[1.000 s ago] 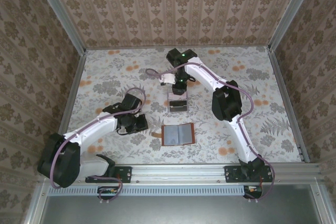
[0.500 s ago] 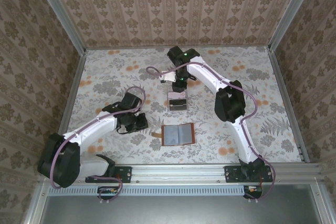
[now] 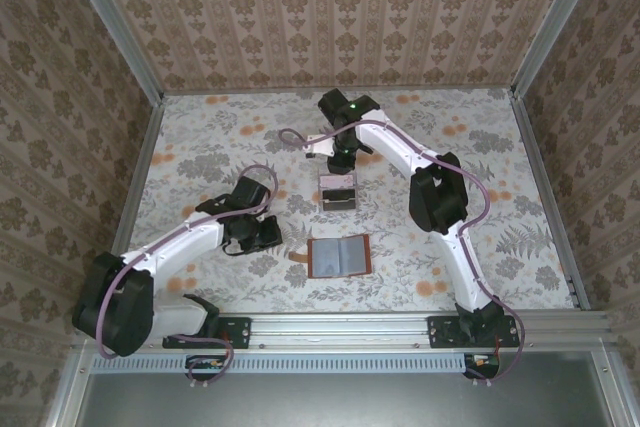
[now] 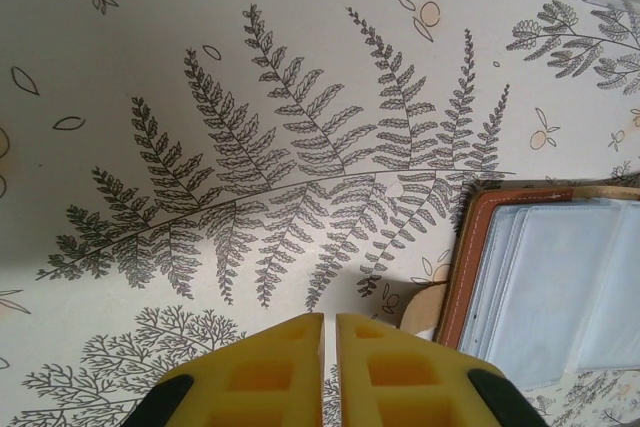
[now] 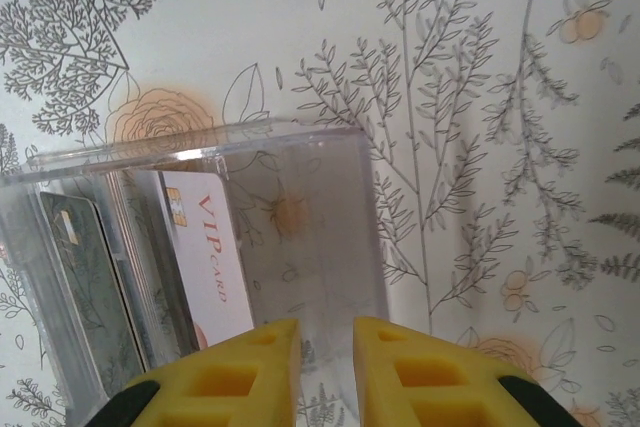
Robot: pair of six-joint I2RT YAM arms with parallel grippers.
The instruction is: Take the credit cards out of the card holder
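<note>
As it stands boxed, one card (image 5: 205, 257) (white) reads "VIP CARD".

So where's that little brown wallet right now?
In the top view the card holder lies open near the front edge of the table, about centred, just right of the left gripper and in front of the clear plastic box.

Clear plastic box (image 5: 322, 247) stands on floral tablecloth (image 3: 200, 147)
</note>
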